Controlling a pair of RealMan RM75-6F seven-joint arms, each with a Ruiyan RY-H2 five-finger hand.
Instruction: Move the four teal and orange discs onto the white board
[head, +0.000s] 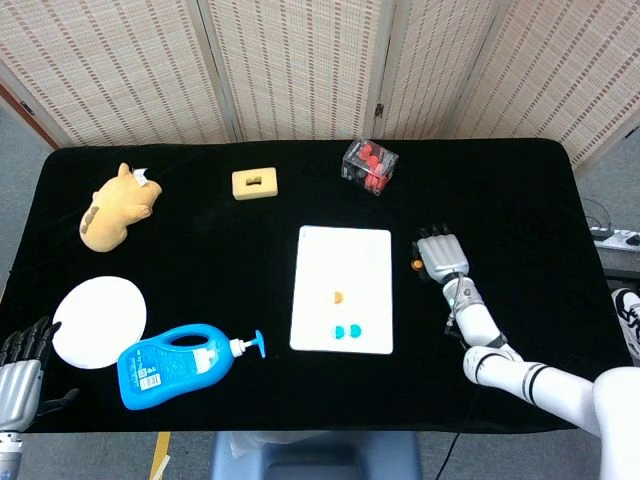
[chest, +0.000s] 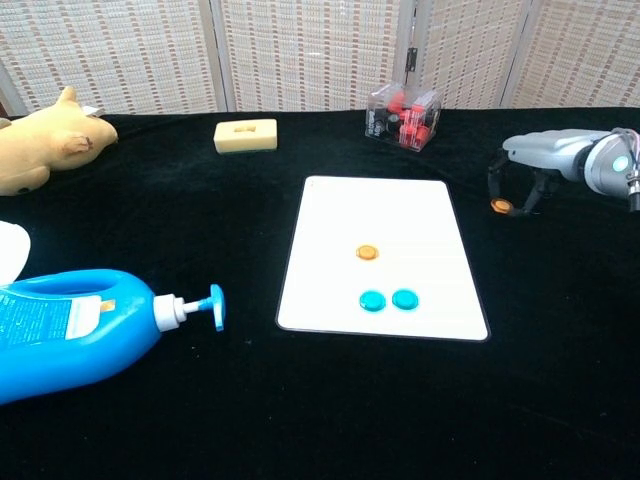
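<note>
The white board lies at the table's middle. On it sit one orange disc and two teal discs side by side. Another orange disc is pinched in the fingertips of my right hand, low over the black cloth just right of the board's edge. My left hand hangs off the table's near left corner, fingers spread, holding nothing.
A clear box of red pieces stands behind the board. A yellow block, a plush toy, a white plate and a blue pump bottle occupy the left half.
</note>
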